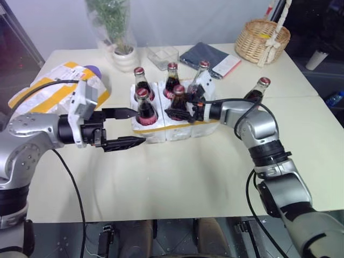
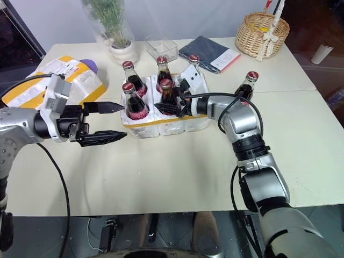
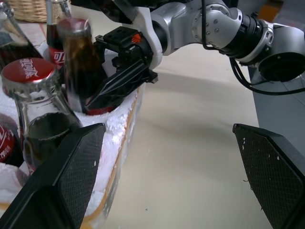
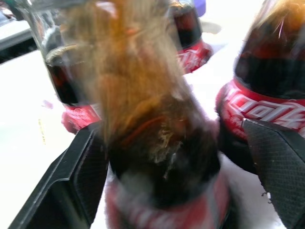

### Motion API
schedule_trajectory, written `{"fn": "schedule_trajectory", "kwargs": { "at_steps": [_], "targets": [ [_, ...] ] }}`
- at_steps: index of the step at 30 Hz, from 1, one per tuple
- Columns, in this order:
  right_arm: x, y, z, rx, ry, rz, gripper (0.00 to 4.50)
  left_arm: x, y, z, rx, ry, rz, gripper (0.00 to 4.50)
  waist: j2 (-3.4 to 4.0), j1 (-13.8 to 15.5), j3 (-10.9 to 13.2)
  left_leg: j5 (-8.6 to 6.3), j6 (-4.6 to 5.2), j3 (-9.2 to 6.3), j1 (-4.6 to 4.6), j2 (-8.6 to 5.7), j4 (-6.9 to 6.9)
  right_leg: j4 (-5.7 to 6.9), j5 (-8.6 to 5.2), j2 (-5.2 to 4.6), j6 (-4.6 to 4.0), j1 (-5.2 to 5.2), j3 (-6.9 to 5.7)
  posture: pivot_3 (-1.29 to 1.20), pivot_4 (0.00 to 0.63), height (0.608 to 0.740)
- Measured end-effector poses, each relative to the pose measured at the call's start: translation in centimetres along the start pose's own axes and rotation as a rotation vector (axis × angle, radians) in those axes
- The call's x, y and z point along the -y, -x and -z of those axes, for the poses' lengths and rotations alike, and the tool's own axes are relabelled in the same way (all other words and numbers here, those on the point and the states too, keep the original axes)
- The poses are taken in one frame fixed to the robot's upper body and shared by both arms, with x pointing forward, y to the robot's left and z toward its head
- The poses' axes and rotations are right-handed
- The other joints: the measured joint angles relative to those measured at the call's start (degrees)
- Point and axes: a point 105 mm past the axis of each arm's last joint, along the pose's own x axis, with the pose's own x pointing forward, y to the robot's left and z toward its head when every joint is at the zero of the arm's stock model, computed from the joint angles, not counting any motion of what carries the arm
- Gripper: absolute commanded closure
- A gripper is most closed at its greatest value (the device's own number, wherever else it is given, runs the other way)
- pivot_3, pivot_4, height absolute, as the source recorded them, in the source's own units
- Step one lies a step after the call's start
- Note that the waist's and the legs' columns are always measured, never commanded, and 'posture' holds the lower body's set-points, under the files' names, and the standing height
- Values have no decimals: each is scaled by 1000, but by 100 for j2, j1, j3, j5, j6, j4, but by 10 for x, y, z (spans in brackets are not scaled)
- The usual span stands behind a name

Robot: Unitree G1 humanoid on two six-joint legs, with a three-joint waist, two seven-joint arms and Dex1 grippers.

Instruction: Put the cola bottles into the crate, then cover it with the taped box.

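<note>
I see crate (image 1: pixel 161 131) mid-desk, five cola bottles (image 1: pixel 145 107) seated | right gripper (image 1: pixel 180 113) released around front-middle bottle | left gripper (image 1: pixel 124 128) released beside crate's left end | sixth bottle (image 1: pixel 257 91) standing on desk, right of crate

Both head eyes look down over the table (image 1: pixel 177 172); both wrist cameras sit close against the crate (image 3: pixel 116 143).

Likely an office or lab room: a plain cream bench (image 1: pixel 177 172) with a potted plant (image 1: pixel 122 51), wicker basket (image 1: pixel 262 40) and notebook (image 1: pixel 210 58).
</note>
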Motion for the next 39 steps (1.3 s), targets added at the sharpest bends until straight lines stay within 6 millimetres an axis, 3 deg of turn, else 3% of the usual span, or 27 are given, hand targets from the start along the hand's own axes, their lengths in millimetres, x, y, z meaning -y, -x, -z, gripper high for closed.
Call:
{"fn": "schedule_trajectory", "kwargs": {
  "at_steps": [3,7,12,15,18,21,39],
  "targets": [
    [2,35,-17,83,-40,52,50,-1,-1,1,-1,6,6,0,0,14,0,0,0,0,-1,-1,0,-1,0,-1,0,0,0,0,150,737],
    [-4,113,-33,170,-75,149,50,-3,0,-1,5,-1,13,0,-2,129,-1,-1,2,0,0,0,-3,-5,-1,-1,0,3,-1,0,150,737],
    [-13,170,12,40,-173,342,50,-5,-3,0,6,7,33,0,-3,133,-2,-1,3,8,3,0,8,-6,-1,-4,0,13,1,0,150,737],
    [-1,196,36,-20,-215,518,50,-6,-8,-1,18,10,56,0,-3,109,-2,-1,3,12,6,0,12,-6,-1,-4,0,14,5,0,150,737],
    [19,212,41,-28,-172,679,50,-7,-13,-4,30,-2,78,0,-2,112,-3,-1,3,12,9,1,11,-5,-1,-3,-1,14,5,0,150,737],
    [32,214,38,-6,-129,749,50,-8,-16,-6,34,-8,92,0,-2,108,-3,-1,3,12,8,1,8,-6,0,-3,-1,14,5,0,150,737],
    [90,155,49,54,-144,730,50,-4,-25,-9,29,-21,121,0,-3,103,-2,-1,2,9,7,0,5,-6,0,-2,0,12,4,0,150,737]
  ]
}}
